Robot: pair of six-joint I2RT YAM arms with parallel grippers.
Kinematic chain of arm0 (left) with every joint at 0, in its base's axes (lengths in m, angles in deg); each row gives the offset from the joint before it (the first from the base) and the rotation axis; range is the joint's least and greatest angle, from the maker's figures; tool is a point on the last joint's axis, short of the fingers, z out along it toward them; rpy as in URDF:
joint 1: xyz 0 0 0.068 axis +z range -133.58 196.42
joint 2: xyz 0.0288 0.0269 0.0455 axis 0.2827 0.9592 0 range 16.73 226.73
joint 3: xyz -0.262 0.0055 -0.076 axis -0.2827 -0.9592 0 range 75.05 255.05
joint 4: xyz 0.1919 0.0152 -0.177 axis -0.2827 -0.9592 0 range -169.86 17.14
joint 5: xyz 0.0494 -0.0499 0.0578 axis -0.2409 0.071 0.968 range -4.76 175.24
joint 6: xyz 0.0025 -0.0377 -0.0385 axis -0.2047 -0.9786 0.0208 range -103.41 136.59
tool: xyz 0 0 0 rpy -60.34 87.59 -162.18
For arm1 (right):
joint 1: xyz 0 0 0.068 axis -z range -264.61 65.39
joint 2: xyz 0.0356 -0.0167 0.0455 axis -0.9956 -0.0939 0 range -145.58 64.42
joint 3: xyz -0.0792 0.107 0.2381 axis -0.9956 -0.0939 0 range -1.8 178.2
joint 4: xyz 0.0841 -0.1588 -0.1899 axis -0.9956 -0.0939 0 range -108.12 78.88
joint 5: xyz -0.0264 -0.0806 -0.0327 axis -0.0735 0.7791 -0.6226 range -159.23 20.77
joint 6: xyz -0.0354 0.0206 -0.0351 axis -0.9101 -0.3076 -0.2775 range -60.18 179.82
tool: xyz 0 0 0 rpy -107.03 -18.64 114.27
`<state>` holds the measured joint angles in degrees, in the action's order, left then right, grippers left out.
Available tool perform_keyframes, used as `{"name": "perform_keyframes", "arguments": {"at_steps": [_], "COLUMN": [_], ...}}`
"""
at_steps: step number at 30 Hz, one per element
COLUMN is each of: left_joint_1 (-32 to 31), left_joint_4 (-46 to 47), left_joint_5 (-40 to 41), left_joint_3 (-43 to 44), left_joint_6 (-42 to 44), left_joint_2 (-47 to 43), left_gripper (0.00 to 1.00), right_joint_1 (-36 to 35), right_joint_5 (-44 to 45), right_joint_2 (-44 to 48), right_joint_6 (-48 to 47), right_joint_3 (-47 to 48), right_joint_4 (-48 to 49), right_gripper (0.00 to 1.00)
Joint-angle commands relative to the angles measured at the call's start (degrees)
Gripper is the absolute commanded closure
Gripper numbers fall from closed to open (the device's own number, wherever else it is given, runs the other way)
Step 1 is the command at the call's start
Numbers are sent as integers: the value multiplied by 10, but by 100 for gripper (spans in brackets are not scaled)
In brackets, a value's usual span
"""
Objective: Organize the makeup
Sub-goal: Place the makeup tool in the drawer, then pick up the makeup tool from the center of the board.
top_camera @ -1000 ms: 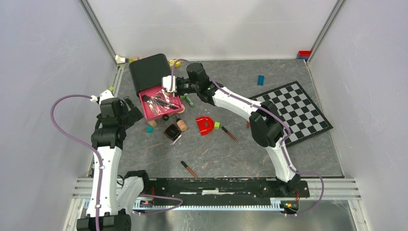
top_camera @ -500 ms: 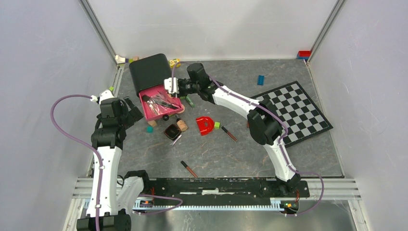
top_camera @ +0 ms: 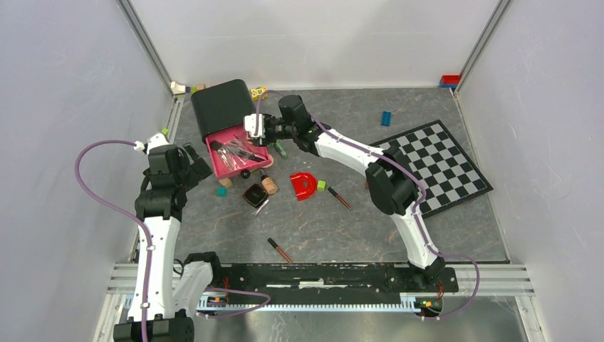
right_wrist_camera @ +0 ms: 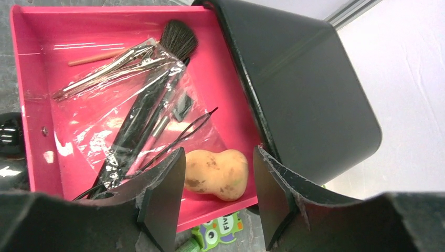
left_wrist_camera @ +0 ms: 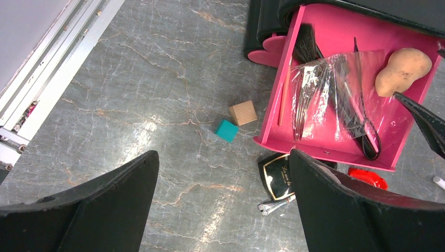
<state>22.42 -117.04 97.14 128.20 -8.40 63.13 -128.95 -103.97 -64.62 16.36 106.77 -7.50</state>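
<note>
A robot lab cell — white panel walls (top_camera: 57, 71), aluminium rails (top_camera: 147, 43), stone-grey tabletop (top_camera: 327, 235).

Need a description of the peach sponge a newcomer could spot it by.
Find the black case at the far left of the table, with a pink drawer pulled out of it. The sponge lies on the drawer floor in the corner next to the case. It is the only peach, gourd-shaped lump; its neighbours are slim dark brushes in clear wrap.

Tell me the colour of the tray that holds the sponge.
Bright pink tray, seen best in the right wrist view; the sponge is peach.
</note>
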Motion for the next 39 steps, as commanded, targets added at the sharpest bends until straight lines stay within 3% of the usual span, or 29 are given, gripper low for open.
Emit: {"name": "perform_keyframes", "arguments": {"at_steps": [1, 5, 10, 13, 15, 20, 24, 26, 30, 39], "left_joint_1": [1, 1, 1, 1, 1, 1, 1, 1, 1, 1], "left_joint_4": [13, 13, 15, 14, 15, 15, 16, 17, 16, 16], "left_joint_5": [4, 3, 0, -2, -2, -4, -7, -10, -7, -9], "left_joint_3": [0, 0, -1, -1, -1, -1, -1, -1, -1, -1], "left_joint_6": [9, 8, 9, 7, 8, 7, 6, 6, 7, 6], "left_joint_2": [-3, -3, -1, 0, -1, 1, 2, 3, 1, 4], "left_gripper": [0, 0, 0, 0, 0, 0, 0, 0, 0, 0], "right_joint_1": [1, 7, 26, 42, 49, 50, 50, 53, 60, 62], "right_joint_5": [-20, -35, -46, -10, 27, 169, 316, 343, 339, 256], "right_joint_2": [54, 102, 163, 181, 188, 203, 177, 147, 94, 70], "right_joint_6": [33, 114, 300, 425, 477, 461, 477, 488, 536, 693], "right_joint_3": [-31, -96, -207, -253, -276, -304, -251, -206, -137, -165], "right_joint_4": [71, 176, 386, 477, 488, 369, 210, 130, 28, 24], "right_gripper": [43, 42, 42, 41, 45, 48, 47, 47, 49, 56]}}
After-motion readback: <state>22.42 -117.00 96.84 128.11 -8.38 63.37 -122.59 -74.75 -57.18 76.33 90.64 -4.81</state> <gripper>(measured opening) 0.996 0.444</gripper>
